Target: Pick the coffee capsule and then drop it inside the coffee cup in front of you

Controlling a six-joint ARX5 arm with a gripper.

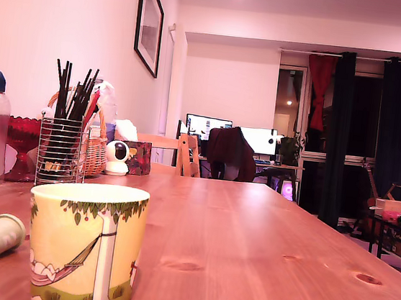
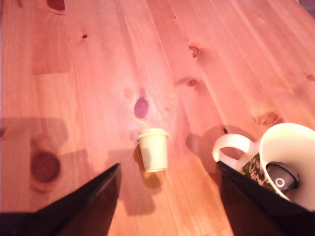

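Capsule (image 2: 153, 149) on its side on the desk (image 2: 98, 73), end effector (image 2: 167, 196) open and empty above it.
It lies between the two fingers but ahead of the tips, long axis pointing away from the wrist, wide rim farthest. Cup (image 2: 285, 162) sits just beside one finger (image 2: 256, 201).

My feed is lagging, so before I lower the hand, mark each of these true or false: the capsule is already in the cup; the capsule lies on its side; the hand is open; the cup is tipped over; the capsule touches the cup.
1. The coffee capsule is already in the coffee cup. False: it lies on the table beside the cup.
2. The capsule lies on its side. True.
3. The hand is open. True: its fingers stand apart and hold nothing.
4. The cup is tipped over. False: it stands upright.
5. The capsule touches the cup. False: bare wood shows between them.
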